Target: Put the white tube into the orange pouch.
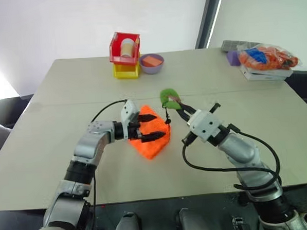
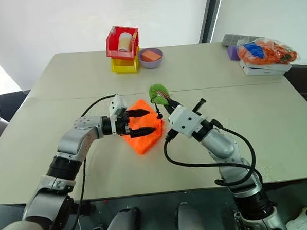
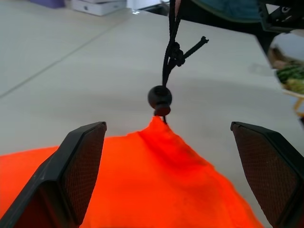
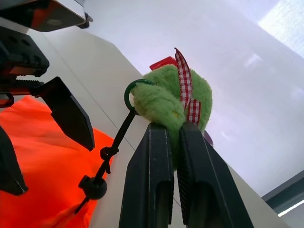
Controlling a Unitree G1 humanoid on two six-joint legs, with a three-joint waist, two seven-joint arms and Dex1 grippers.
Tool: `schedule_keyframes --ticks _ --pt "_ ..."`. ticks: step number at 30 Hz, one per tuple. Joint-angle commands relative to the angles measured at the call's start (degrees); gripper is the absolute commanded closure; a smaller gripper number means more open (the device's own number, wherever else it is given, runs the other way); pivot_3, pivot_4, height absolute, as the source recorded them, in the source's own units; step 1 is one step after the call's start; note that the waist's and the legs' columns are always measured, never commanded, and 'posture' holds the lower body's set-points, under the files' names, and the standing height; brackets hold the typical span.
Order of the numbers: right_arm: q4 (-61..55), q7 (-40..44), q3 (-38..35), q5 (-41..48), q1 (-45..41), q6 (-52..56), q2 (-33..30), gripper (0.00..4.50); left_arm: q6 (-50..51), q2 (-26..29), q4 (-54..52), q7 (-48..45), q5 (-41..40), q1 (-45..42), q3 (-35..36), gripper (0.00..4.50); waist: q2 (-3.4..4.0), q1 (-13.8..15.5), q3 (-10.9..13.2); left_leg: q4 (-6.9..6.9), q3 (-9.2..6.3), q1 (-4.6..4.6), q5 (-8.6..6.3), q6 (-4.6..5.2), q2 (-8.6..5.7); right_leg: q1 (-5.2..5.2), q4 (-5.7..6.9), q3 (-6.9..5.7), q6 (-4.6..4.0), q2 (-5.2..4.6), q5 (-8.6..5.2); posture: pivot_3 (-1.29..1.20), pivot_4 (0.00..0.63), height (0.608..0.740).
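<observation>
Pouch-opening step, judged from layout. Flat neon-orange fabric drawstring pouch (image 1: pixel 150 133) lies near the middle of the pale surface (image 1: pixel 52 151), somewhat toward the near edge. Its thin black cord (image 4: pixel 114 145) runs up from a round black toggle (image 3: pixel 160 97) at the pouch's bunched neck to a fuzzy green tag with a red-checked ribbon (image 4: pixel 172 97).

Right gripper (image 4: pixel 175 128): fingers closed on the fuzzy green tag, holding it above the surface so the cord runs taut to the neck. Left gripper (image 3: pixel 168 156): fingers spread wide, holding nothing, hovering over the orange fabric with the neck between them.

Slim white tube: cannot locate it in these views. It may be already inside the pouch or hidden elsewhere; no way to tell.

Other items, all well apart at the far edge: red bin stacked on a yellow bin (image 1: pixel 125 54) with a cream roll (image 1: pixel 127 47) inside, a purple bowl (image 1: pixel 152 63) beside them, and a crinkly clear bag of orange and blue items (image 1: pixel 268 56) at the far right corner.

Advice for the step: keep cord tension steady with the right gripper. Close the left fingers on fabric just below the toggle, not on the cord. Pinch only one layer if the mouth must open; gripping both would seal it.
</observation>
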Motion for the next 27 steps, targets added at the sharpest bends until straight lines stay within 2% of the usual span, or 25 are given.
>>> schedule_keyframes --ticks 1,3,6,10,15,18,21,27 --pt "-0.53 -1.33 -1.2 0.73 -0.66 0.43 1.43 4.5 -6.44 -0.64 -8.59 4.81 3.13 4.74 -0.61 0.02 0.01 -0.11 0.0 0.0 0.01 0.01 0.0 0.0 0.0 0.01 0.0 0.01 0.0 0.0 0.0 0.0 0.15 0.74" --pt "-0.39 -1.67 -1.5 1.15 -0.43 0.81 2.29 4.5 -10.68 -0.56 -10.48 7.57 6.1 7.74 -1.13 0.02 0.01 -0.16 0.0 -0.01 0.02 0.04 0.0 0.0 0.0 0.02 0.0 0.02 0.0 -0.02 0.0 0.0 0.15 0.74" --pt "-0.05 -1.88 -1.47 1.24 -0.27 0.94 3.0 4.5 -22.17 -0.19 -10.16 14.26 13.88 11.81 -2.24 0.02 0.02 -0.1 -0.01 -0.03 0.01 0.12 0.0 0.0 0.0 0.04 0.04 0.02 -0.02 -0.01 0.01 0.0 0.15 0.74" --pt "0.57 -1.75 -1.5 1.9 -0.45 1.1 3.73 4.5 -32.47 1.64 -10.29 13.76 17.19 15.78 -4.94 0.02 0.02 -0.11 -0.01 -0.03 0.03 0.24 0.0 0.0 0.01 0.12 0.04 0.02 -0.04 -0.03 0.02 0.0 0.15 0.74" --pt "0.89 -1.21 -1.42 2.42 -0.5 1.15 3.74 4.5 -36.87 2.11 -9.24 13.64 17.56 15.34 -5.88 0.02 0.03 0.01 -0.01 -0.01 0.05 0.2 0.0 -0.01 0.0 0.12 0.02 0.02 -0.05 -0.07 0.02 0.0 0.15 0.74" --pt "0.62 -0.93 -1.07 2.41 -0.02 0.96 3.51 4.5 -34.76 0.93 -10.63 14.39 16.25 16.15 -6.15 0.02 0.05 -0.05 -0.02 -0.01 0.06 0.2 0.0 0.0 0.0 0.13 0.01 0.01 -0.05 -0.07 0.02 0.0 0.15 0.74" --pt "0.27 -0.66 -0.82 1.78 0.48 0.51 2.93 4.5 -26.01 -2.89 -14.61 18.03 13.35 17.23 -5.32 0.02 0.04 -0.09 -0.02 -0.04 0.06 0.2 0.0 0.0 0.0 0.12 0.02 0.01 -0.04 -0.05 0.01 0.0 0.15 0.74" --pt "0.11 -1.97 -2.8 2.07 -0.34 2.69 2.99 4.5 -10.28 -9.8 -21.64 28.31 15.11 17.46 -5.07 0.02 0.03 -0.15 -0.02 -0.01 0.05 0.28 0.0 0.0 0.0 0.18 0.04 0.01 0.18 -0.02 -0.1 0.0 0.15 0.74"
